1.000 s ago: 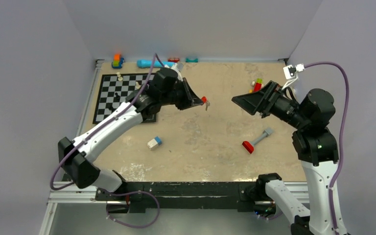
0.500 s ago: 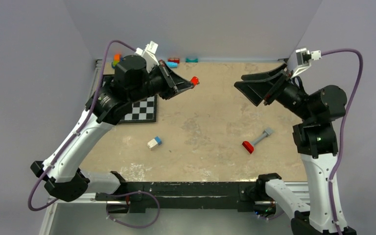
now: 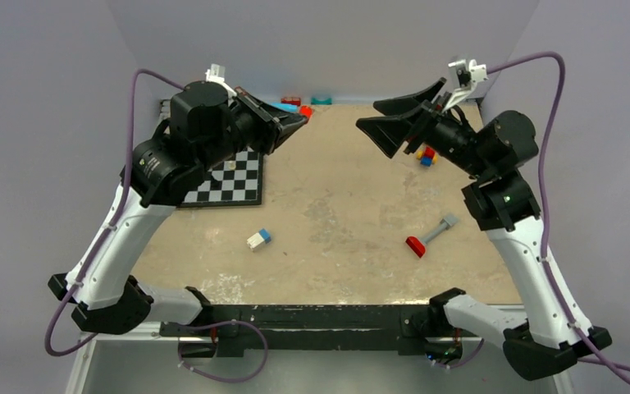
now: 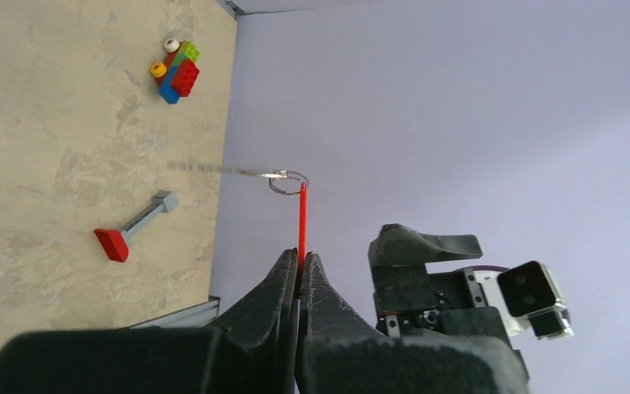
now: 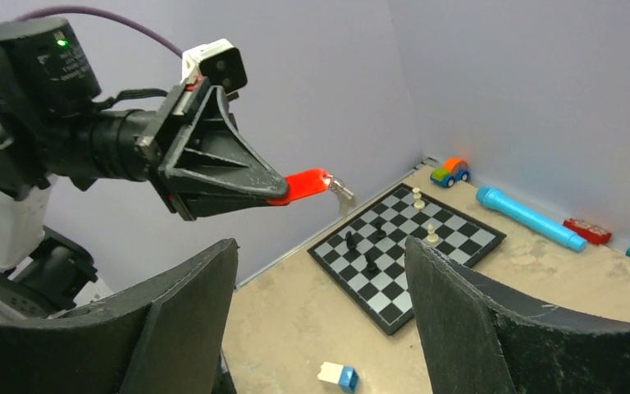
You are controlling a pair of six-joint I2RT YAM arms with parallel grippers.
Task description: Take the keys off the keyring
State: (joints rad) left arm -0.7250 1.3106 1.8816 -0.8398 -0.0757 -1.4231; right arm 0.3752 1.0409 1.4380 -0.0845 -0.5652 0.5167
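My left gripper (image 3: 299,117) is raised high over the far side of the table and is shut on a flat red key tag (image 3: 305,111). In the left wrist view the tag (image 4: 302,217) shows edge-on between the closed jaws (image 4: 301,256), with the metal keyring (image 4: 287,181) at its tip and a blurred key (image 4: 213,168) sticking out sideways. The right wrist view shows the tag (image 5: 303,184), ring (image 5: 334,183) and hanging key (image 5: 345,202). My right gripper (image 3: 367,114) is wide open and empty (image 5: 321,246). It faces the tag from the right, a short gap away.
A chessboard (image 3: 230,176) with a few pieces lies at the left. A white-and-blue brick (image 3: 258,238) and a red-and-grey tool (image 3: 431,235) lie mid-table. A coloured brick cluster (image 3: 424,153) sits at the right. Small toys line the back wall (image 3: 321,100).
Both arms have risen and swung toward the back wall. The left gripper carried the red tag with ring and key up and back; the right gripper lifted to face it, still open.
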